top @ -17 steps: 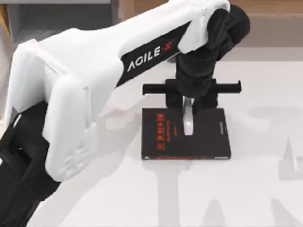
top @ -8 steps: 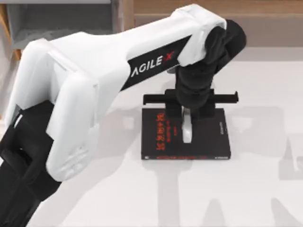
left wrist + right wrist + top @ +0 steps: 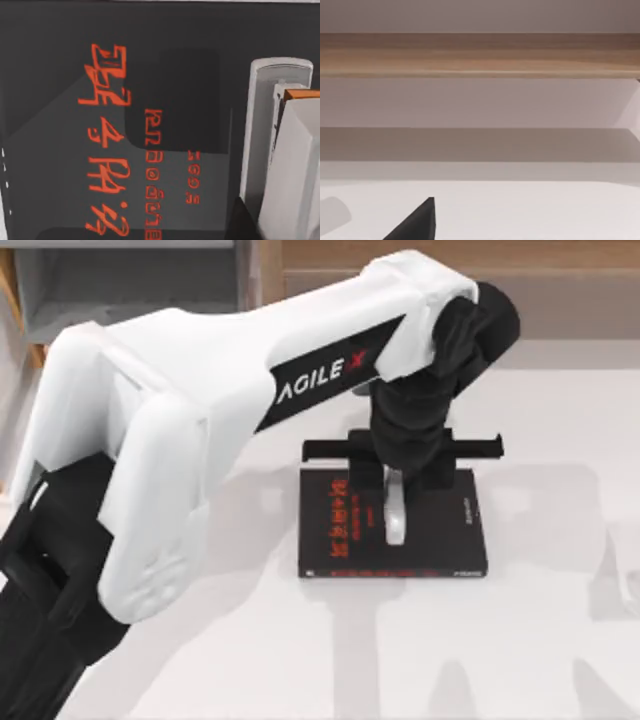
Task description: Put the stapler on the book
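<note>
Resting lengthwise on the black cover, the stapler (image 3: 396,512) lies on the book (image 3: 440,540), a little to the right of the red lettering and roughly midway across the cover, its long axis running from the book's far edge toward its near edge. The book sits flat on the pale worktop (image 3: 520,640), near the middle of the top view, with a thin red strip along its near edge. No boxes, trays or bins stand near it on the worktop.

The left wrist view looks straight down onto the same cover: the stapler (image 3: 265,140), white with a rounded end, lies beside the red lettering of the book (image 3: 60,75), and an orange patch shows on the pale part next to it.

The left gripper (image 3: 398,465) hangs over the book's far edge, directly above the far end of the stapler, with its black crossbar spread to either side. Its fingers (image 3: 366,472) stand on either side of the stapler's far end; whether they are clamped on it or have let go cannot be told. The white left arm reaches in from the top view's left, carrying AgileX lettering.

The right wrist view faces a wooden ledge (image 3: 480,55) above the pale worktop (image 3: 530,210), with a dark wedge at its edge.
</note>
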Robot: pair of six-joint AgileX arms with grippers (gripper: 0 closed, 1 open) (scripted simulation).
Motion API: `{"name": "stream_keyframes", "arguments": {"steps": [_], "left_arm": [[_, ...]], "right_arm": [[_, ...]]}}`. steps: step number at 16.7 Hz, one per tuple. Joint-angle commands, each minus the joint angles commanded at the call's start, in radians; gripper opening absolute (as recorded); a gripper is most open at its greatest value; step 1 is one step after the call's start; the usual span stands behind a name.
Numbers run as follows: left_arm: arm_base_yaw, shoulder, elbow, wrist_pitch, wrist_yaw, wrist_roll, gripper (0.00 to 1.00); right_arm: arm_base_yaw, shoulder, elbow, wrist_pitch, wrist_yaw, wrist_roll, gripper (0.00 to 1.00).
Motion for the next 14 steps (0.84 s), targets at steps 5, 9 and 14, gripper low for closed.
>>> {"name": "stream_keyframes", "arguments": {"steps": [5,9,14], "left_arm": [[0.0,0.0,0.0,0.0,0.0,0.0,0.75],[0.0,0.0,0.0,0.0,0.0,0.0,1.0],[0.0,0.0,0.0,0.0,0.0,0.0,1.0]], "right_arm": [[0.0,0.0,0.0,0.0,0.0,0.0,1.0],[0.0,0.0,0.0,0.0,0.0,0.0,1.0],[0.0,0.0,0.0,0.0,0.0,0.0,1.0]]}}
